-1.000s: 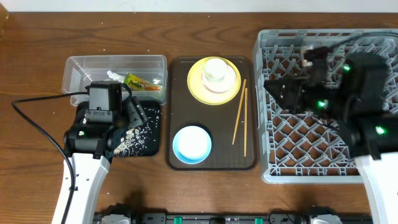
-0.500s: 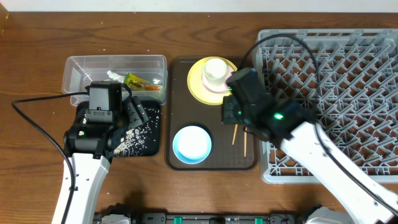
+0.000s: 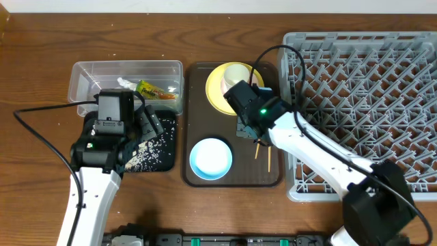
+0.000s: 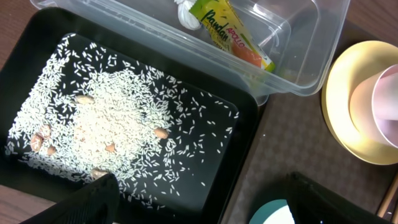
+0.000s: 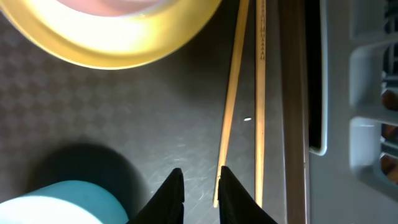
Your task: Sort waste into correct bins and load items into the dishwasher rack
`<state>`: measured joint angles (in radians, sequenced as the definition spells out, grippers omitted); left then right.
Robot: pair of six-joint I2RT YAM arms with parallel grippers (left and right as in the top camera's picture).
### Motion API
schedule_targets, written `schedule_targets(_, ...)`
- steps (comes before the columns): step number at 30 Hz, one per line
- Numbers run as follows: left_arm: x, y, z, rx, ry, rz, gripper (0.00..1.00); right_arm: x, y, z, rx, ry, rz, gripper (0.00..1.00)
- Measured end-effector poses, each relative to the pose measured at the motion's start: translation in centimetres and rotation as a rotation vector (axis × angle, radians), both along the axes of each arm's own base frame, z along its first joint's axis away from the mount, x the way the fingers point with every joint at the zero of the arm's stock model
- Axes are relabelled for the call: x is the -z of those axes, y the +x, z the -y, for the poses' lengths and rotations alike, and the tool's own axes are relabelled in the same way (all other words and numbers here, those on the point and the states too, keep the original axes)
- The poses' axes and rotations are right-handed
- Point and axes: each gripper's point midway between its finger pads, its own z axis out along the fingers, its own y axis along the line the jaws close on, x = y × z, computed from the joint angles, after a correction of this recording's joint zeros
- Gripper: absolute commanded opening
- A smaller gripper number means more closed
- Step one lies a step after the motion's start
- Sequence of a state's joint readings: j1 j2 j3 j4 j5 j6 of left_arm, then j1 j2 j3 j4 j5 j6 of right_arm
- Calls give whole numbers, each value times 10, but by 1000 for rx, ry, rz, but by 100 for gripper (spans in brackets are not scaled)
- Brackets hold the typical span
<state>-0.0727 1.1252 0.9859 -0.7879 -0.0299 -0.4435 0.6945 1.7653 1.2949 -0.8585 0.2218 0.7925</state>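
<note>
Your right arm (image 3: 307, 147) lies across the dark brown serving tray (image 3: 198, 123), and in the overhead view its wrist covers the far half of the chopsticks (image 5: 233, 106). On that tray the yellow plate (image 3: 217, 89) carries the white-pink cup (image 3: 235, 74) at the far end. The light blue bowl (image 3: 210, 158) sits at the near end. Both stand apart from the sticks. The dishwasher rack (image 3: 382, 102) stands just beside the tray on the chopsticks' side.

The clear tub (image 4: 292, 37) holds the snack wrapper (image 4: 230, 34) and the paper wad (image 4: 186, 12). The black tray (image 4: 37, 62) next to it holds the rice grains (image 4: 106, 124), with a few tan bits (image 4: 160, 132) among them.

The wad is cut off at the top of the left wrist view, as is the cup in the right wrist view.

The right gripper (image 5: 200, 190) is low over the serving tray, its jaws parted by a narrow gap and holding nothing. The near end of one chopstick shows in that gap, toward the finger on the rack side. You cannot tell whether they touch. The second stick lies outside that finger. The left gripper (image 4: 205, 186) is spread wide and empty above the black tray's corner.
</note>
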Motion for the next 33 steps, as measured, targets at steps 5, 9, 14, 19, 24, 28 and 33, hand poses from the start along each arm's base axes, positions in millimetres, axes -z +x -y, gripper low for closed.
schedule_targets(5, 5, 2, 0, 0, 1, -15, 88, 25, -1, 7, 29, -55, -50, 19)
schedule_targets(9, 8, 3, 0, 0, 2, -26, 88, 43, -3, 11, 43, -91, -88, 20)
schedule_targets(14, 9, 3, 0, 0, 2, -29, 88, 51, -5, 13, 51, -107, -107, 20)
schedule_targets(19, 9, 3, 0, 0, 2, -29, 88, 53, -3, 17, 79, -100, -103, 21)
schedule_targets(24, 9, 3, 0, 0, 2, -29, 88, 61, -1, 25, 106, -96, -101, 22)
schedule_targets(28, 9, 3, 0, 0, 2, -30, 89, 63, -1, 25, 108, -92, -98, 21)
schedule_targets(33, 9, 3, 0, 0, 2, -29, 89, 70, 5, 19, 107, -56, -61, 21)
